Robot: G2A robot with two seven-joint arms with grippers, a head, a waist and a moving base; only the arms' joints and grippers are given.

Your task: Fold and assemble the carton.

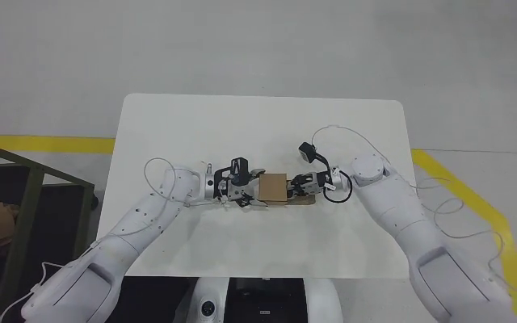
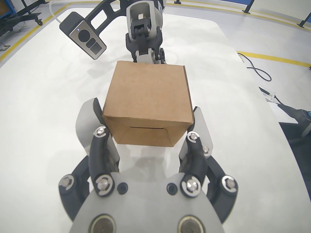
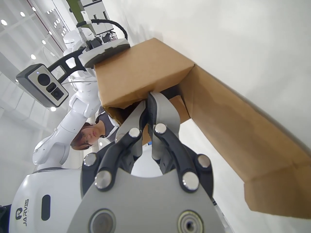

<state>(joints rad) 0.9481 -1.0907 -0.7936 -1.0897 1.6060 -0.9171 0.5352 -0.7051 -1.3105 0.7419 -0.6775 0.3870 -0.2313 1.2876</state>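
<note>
Brown cardboard sits between my two hands: the carton [image 1: 273, 187] lies near the middle of the white counter [image 1: 242, 121], with one arm at each of its ends. From my left wrist I look along the carton [image 2: 148, 98] and see its near end tucked shut, a thin slot across that face. My left fingers [image 2: 85, 122] are spread wide, one on each side of that closed end, right at its corners; whether they press the walls or only stand just beside them I cannot tell. At the far end, my right fingers [image 2: 145, 54] come down behind the carton's top edge. From my right wrist, that end of the carton [image 3: 143, 73] is open, and my right fingers [image 3: 165, 107] are drawn together, their tips at its mouth by the rim of a side panel. A long flap [image 3: 230, 127] hangs open from this end and runs back along the counter [image 3: 218, 25] beside my wrist, with a smaller folded tab at its tip. Beyond the carton, one left finger [image 3: 107, 52] rests against its far end.
</note>
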